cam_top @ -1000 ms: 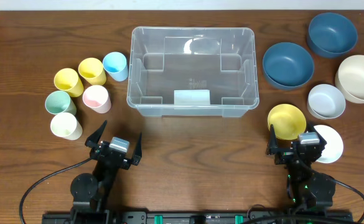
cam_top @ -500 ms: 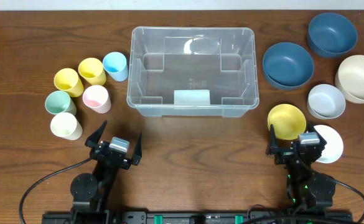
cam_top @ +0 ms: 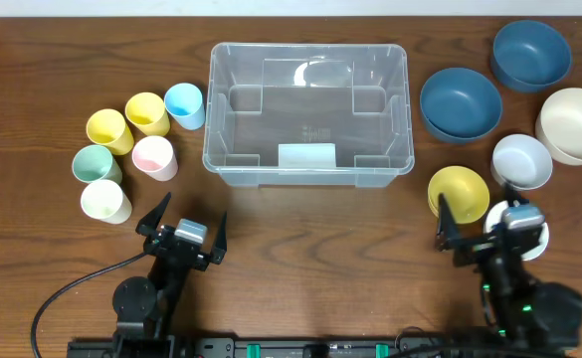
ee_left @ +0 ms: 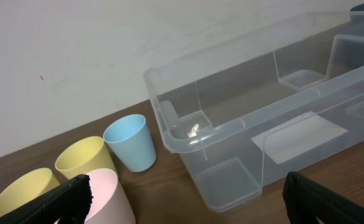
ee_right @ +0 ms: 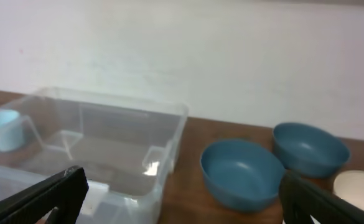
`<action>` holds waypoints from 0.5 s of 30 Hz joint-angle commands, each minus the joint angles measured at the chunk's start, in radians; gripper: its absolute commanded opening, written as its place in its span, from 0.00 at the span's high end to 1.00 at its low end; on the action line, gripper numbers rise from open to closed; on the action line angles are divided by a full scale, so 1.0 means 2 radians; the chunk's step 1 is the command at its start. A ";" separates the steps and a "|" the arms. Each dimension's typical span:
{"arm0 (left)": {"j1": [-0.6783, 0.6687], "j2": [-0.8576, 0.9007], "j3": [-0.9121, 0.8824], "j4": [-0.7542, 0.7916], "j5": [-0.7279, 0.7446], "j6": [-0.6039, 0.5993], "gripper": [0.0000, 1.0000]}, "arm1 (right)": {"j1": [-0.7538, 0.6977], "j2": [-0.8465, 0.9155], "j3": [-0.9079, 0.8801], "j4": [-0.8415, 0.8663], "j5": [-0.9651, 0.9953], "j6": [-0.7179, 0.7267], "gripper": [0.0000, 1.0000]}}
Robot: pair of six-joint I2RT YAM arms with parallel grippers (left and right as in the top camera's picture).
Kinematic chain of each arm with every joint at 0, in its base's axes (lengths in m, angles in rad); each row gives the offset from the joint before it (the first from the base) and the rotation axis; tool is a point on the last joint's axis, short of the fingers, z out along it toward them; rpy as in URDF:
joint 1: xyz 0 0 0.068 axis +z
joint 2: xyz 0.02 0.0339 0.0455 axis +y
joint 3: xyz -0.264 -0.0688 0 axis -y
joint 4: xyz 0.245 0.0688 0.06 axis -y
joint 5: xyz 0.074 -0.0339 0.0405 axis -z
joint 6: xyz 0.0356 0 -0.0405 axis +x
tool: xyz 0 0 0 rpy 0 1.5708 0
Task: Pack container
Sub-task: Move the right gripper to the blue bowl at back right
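Observation:
The clear container (cam_top: 310, 48) stands empty at the back middle of the table. It also shows in the left wrist view as container (ee_left: 231, 127) and in the right wrist view as container (ee_right: 169, 112). My left gripper (cam_top: 193, 211) is open near the front edge, below the cups, with nothing between its fingers (ee_left: 66, 199). My right gripper (cam_top: 478, 206) is open at the front right, hovering by the yellow bowl (cam_top: 458, 193) and over the white bowl (cam_top: 535, 239). Its fingers (ee_right: 48, 199) hold nothing.
Several cups stand left of the container: two yellow (cam_top: 108, 130), blue (cam_top: 184, 104), pink (cam_top: 154, 157), green (cam_top: 96, 164) and cream (cam_top: 105, 200). To the right sit two dark blue bowls (cam_top: 460, 103), a cream bowl (cam_top: 574, 124) and a pale bowl (cam_top: 521, 161).
My right arm has shifted to the right and up, still open. The left arm and all objects have stayed put.

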State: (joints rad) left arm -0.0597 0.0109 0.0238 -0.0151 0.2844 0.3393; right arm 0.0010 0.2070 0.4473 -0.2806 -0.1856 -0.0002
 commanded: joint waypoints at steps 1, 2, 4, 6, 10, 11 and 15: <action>0.003 -0.003 -0.010 -0.016 0.004 -0.004 0.02 | -0.004 0.087 0.099 -0.036 -0.010 0.008 0.01; 0.003 -0.003 -0.010 -0.016 0.004 -0.004 0.02 | -0.004 0.122 0.137 -0.059 -0.010 0.011 0.01; 0.003 -0.003 -0.010 -0.016 0.004 -0.004 0.02 | -0.005 0.200 0.216 -0.108 -0.010 0.023 0.01; 0.003 -0.003 -0.010 -0.016 0.004 -0.004 0.02 | -0.006 0.275 0.293 -0.158 -0.010 0.026 0.01; 0.003 -0.003 -0.010 -0.016 0.004 -0.004 0.02 | -0.013 0.417 0.451 -0.267 -0.018 0.025 0.01; 0.003 -0.003 -0.010 -0.016 0.004 -0.004 0.02 | -0.015 0.451 0.491 -0.294 -0.018 0.025 0.01; 0.003 -0.003 -0.010 -0.016 0.004 -0.004 0.02 | -0.017 0.557 0.608 -0.364 -0.031 0.022 0.01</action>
State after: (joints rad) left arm -0.0597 0.0109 0.0250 -0.0162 0.2821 0.3393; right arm -0.0166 1.2316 1.5467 -0.9710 -0.2150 0.0418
